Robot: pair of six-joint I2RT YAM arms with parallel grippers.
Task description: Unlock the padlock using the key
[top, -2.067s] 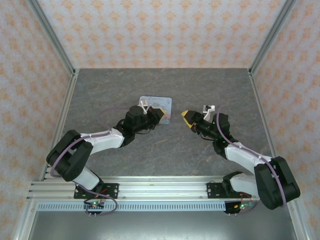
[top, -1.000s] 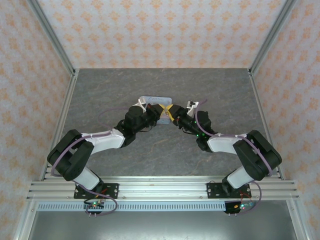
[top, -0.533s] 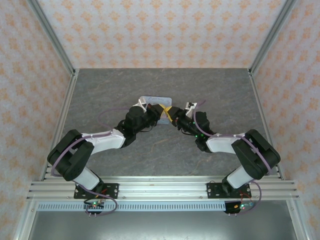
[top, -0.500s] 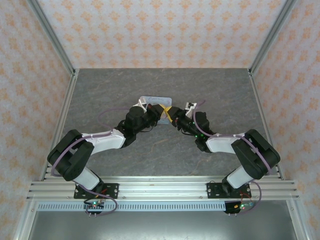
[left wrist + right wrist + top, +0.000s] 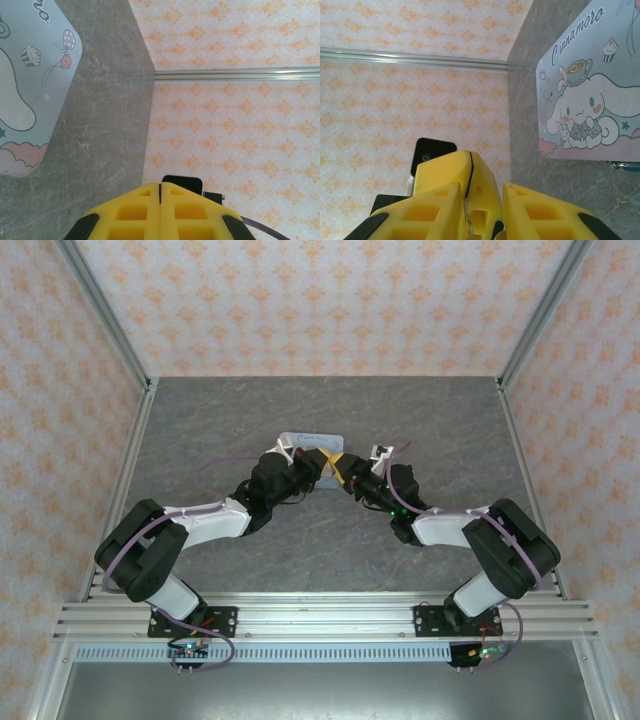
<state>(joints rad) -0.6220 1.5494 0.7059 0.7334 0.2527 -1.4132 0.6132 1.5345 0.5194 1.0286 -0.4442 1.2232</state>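
Grey stone-patterned desk [image 5: 220, 420] carries a pale blue cartoon-printed tin box [image 5: 580, 110], tiny teal padlock [image 5: 625, 166] just beside its edge, where clenched left jaws meet parted right jaws, perhaps to hand over the key.

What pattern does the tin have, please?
The tin is pale blue with cartoon print; right wrist view.

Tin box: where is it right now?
In the top view the tin box lies mid-table, just beyond the left pincer and right pincer, which sit close together by its near right corner.
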